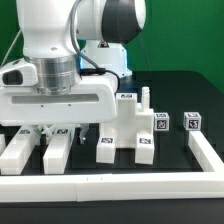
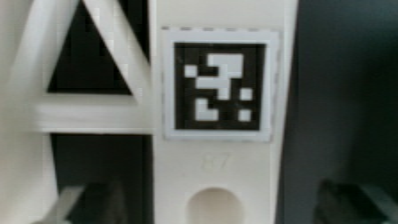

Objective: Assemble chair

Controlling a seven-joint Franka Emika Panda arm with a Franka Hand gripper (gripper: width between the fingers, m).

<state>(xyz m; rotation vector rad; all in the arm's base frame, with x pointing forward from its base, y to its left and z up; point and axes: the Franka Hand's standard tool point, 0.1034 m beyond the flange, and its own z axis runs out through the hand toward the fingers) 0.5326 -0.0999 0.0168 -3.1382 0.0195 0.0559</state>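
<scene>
In the exterior view, my gripper (image 1: 52, 128) hangs low over two long white chair blocks (image 1: 57, 152) at the front left. A stepped white chair part (image 1: 125, 135) with tags stands in the middle. Two small tagged white cubes (image 1: 162, 123) lie to its right. In the wrist view, a long white slab (image 2: 217, 40) with a black-and-white tag (image 2: 217, 87) and a rounded slot runs between my fingers. My gripper (image 2: 210, 205) is open, with the fingers (image 2: 71, 205) set apart from the slab on either side. A white framed piece (image 2: 71, 100) lies beside the slab.
White border rails run along the front (image 1: 110, 185) and the exterior view's right (image 1: 205, 150) of the black table. The robot's base and cables stand at the back. The wide gripper body hides much of the left parts.
</scene>
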